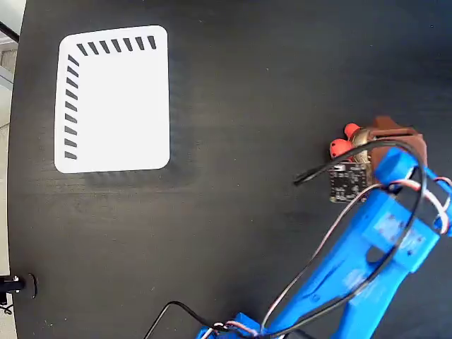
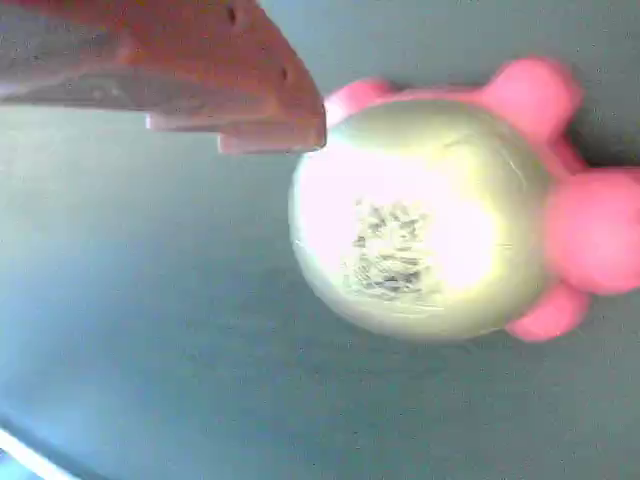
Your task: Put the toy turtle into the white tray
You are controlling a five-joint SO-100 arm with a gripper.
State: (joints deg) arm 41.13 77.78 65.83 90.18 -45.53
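The toy turtle (image 1: 347, 141) rests on the black table at the right of the fixed view; its red feet and a bit of shiny shell stick out from under my gripper (image 1: 381, 139). In the wrist view the turtle (image 2: 420, 225) fills the right half, its gold dome showing a blurred code mark. One red-brown finger (image 2: 200, 70) reaches in from the top left, its tip at the shell's upper edge. The other finger is out of frame, and the jaws stand open over the turtle. The white tray (image 1: 116, 99) lies far to the upper left with nothing in it.
My blue arm (image 1: 374, 240) comes in from the bottom right, trailing black and white cables (image 1: 318, 173). A small dark circuit board (image 1: 347, 182) hangs by the wrist. The table's left edge (image 1: 14, 176) runs just beyond the tray.
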